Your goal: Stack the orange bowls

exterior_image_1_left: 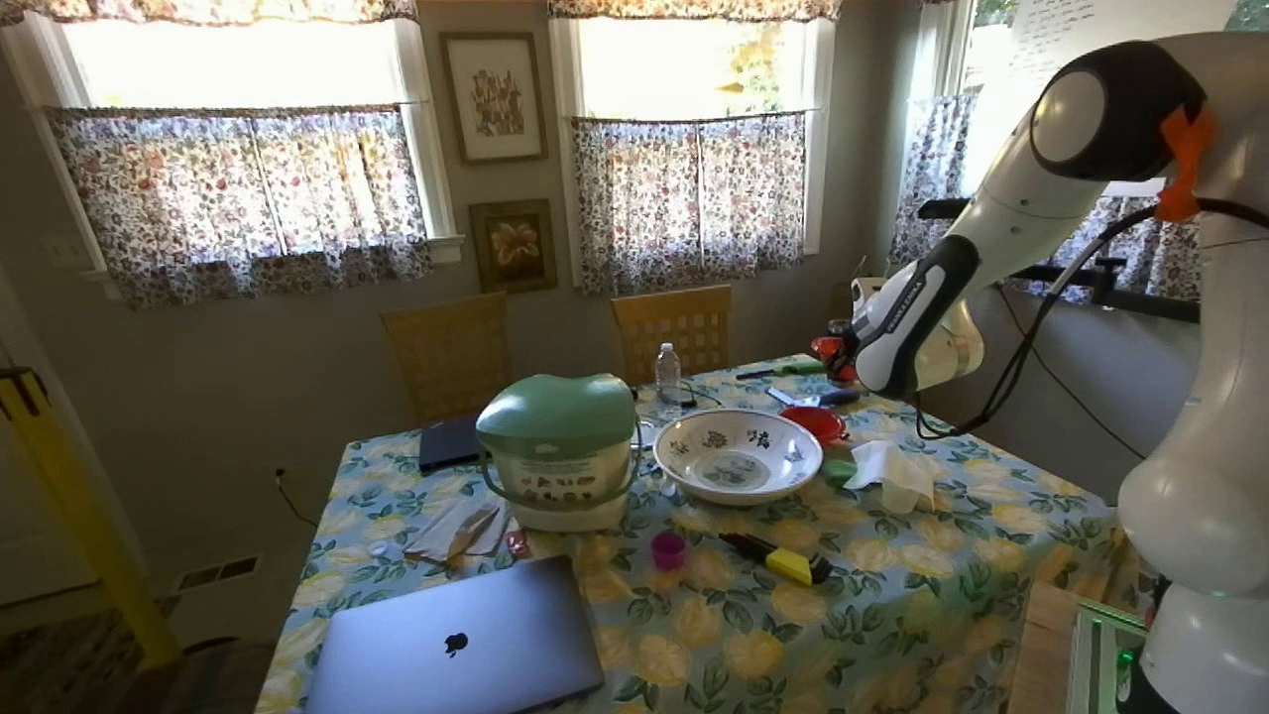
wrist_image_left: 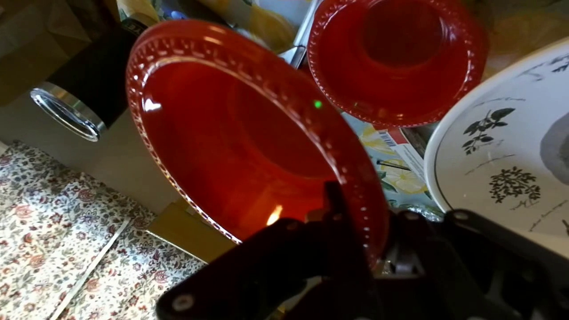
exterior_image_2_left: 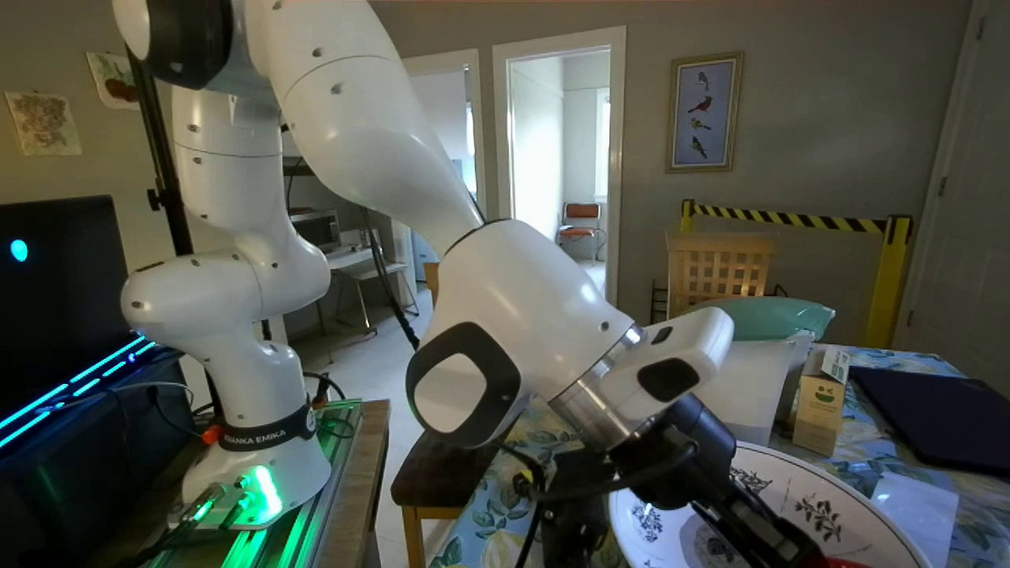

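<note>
My gripper is shut on the rim of a red-orange bowl, one finger inside and one outside. The held bowl is tilted, its opening toward the wrist camera. In an exterior view the held bowl shows partly, off the table at the far right end. The other orange bowl lies open side up behind it in the wrist view, beside the white dish. That bowl also shows in an exterior view, below the held one. A sliver of red shows by the gripper; which bowl it is I cannot tell.
A large white patterned dish touches or nearly touches the lower bowl. A pale green domed container, water bottle, white cloth and scraper-like tool are around. A black cylinder stands near the held bowl.
</note>
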